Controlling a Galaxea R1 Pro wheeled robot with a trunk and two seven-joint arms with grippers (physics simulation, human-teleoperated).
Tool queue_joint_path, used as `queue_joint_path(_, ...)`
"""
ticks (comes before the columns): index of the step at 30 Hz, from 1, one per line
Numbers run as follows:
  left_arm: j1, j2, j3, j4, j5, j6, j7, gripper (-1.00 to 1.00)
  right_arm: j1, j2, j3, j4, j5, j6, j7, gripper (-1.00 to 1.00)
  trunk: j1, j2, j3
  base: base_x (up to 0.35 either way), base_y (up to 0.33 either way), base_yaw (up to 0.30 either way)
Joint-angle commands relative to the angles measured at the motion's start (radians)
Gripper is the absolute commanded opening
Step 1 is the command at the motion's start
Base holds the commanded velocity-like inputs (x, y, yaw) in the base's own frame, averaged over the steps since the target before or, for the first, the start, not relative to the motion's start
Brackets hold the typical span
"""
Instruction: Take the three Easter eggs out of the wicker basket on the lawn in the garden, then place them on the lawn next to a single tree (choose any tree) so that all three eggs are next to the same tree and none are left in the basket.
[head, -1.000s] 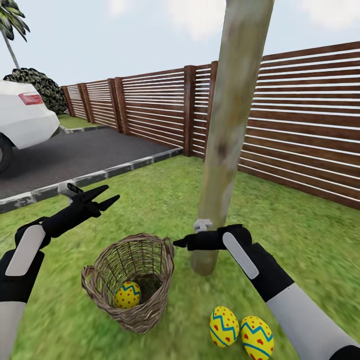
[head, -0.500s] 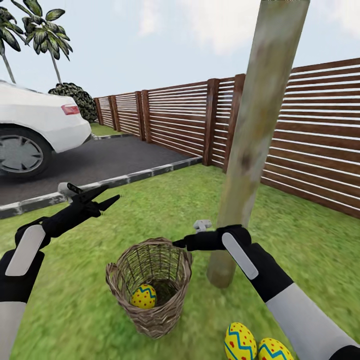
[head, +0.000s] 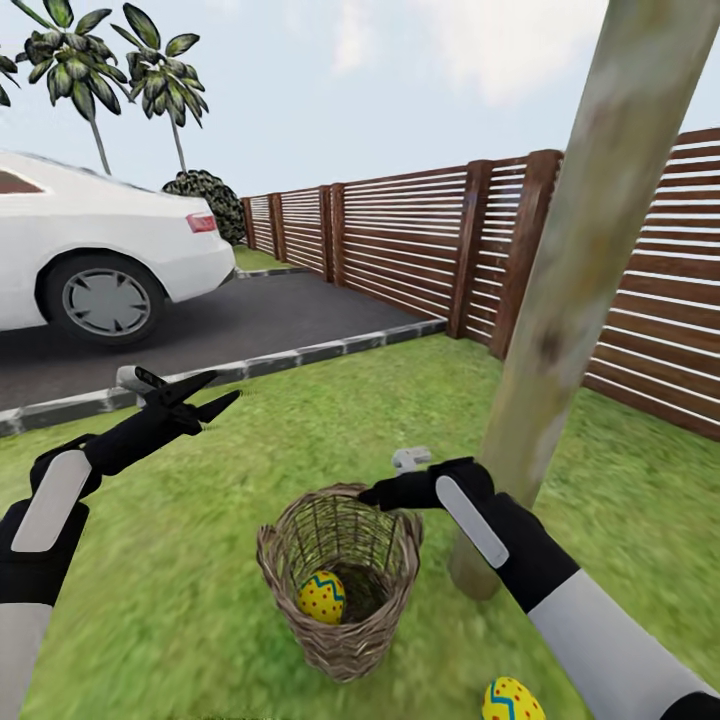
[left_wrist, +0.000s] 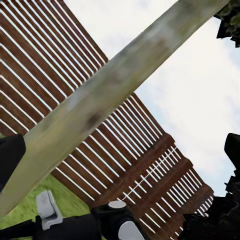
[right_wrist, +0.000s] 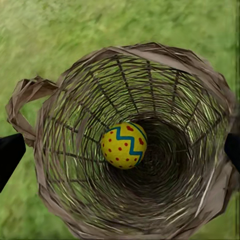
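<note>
Yellow egg (right_wrist: 124, 145) inside wicker basket (right_wrist: 60, 90); another egg (head: 513, 701) on lawn (head: 150, 600)

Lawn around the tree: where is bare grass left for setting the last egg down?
The lawn is bare beyond the tree toward the fence, and ahead between the wicker basket and the kerb. It is crowded at the trunk's near side: basket, right hand, an egg.

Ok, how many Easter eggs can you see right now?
2. One egg lies inside the wicker basket; another egg sits on the lawn near the tree, cut off by the frame edge. More may lie out of frame.
</note>
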Motion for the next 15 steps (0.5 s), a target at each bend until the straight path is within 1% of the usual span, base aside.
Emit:
queue_joint_path(1,-0.001,0.000,0.000,0.001,-0.002,0.004,-0.003,1.00,-0.001,-0.001,0.005,-0.001,-0.010,0.000,-0.033,1.00,-0.004,0.007,0.002,0.000,0.000,0.283)
queue_joint_path(5,-0.001,0.000,0.000,0.002,-0.002,0.004,-0.003,1.00,-0.001,-0.001,0.008,0.000,-0.010,-0.001,-0.075,1.00,-0.019,0.035,0.015,0.000,0.000,0.284)
queue_joint_path(7,-0.001,0.000,0.000,0.002,-0.002,0.004,-0.002,1.00,0.000,0.000,0.011,0.003,-0.008,-0.001,-0.119,1.00,-0.027,0.049,0.021,0.000,0.000,0.284)
queue_joint_path(8,-0.001,0.000,0.000,0.002,-0.002,0.004,-0.002,1.00,0.000,0.000,0.024,0.011,-0.007,-0.001,-0.147,1.00,-0.031,0.056,0.024,0.000,0.000,0.284)
queue_joint_path(9,-0.001,0.000,0.000,0.002,-0.002,0.004,-0.002,1.00,0.000,0.001,0.040,0.019,-0.007,-0.002,-0.166,1.00,-0.035,0.063,0.027,0.000,0.000,0.284)
queue_joint_path(10,-0.001,0.000,0.000,0.002,-0.002,0.004,-0.002,1.00,0.001,0.002,0.064,0.030,-0.007,-0.004,-0.188,1.00,-0.039,0.070,0.029,0.000,0.000,0.284)
queue_joint_path(11,-0.001,0.000,0.000,0.002,-0.002,0.004,-0.002,1.00,0.001,0.011,0.103,0.044,-0.007,-0.010,-0.221,1.00,-0.042,0.077,0.032,0.000,0.000,0.284)
queue_joint_path(13,-0.001,0.000,0.001,0.003,-0.002,0.004,-0.002,1.00,0.001,0.030,0.152,0.058,-0.007,-0.014,-0.267,1.00,-0.050,0.091,0.038,0.000,0.000,0.264)
queue_joint_path(14,-0.001,0.000,0.001,0.004,-0.002,0.004,-0.002,1.00,0.001,0.048,0.192,0.079,-0.007,-0.016,-0.313,1.00,-0.054,0.098,0.041,0.000,0.000,0.108)
queue_joint_path(15,-0.001,0.000,0.001,0.004,-0.002,0.004,-0.002,1.00,0.001,0.055,0.206,0.095,-0.008,-0.016,-0.332,1.00,-0.058,0.105,0.044,0.000,0.000,0.069)
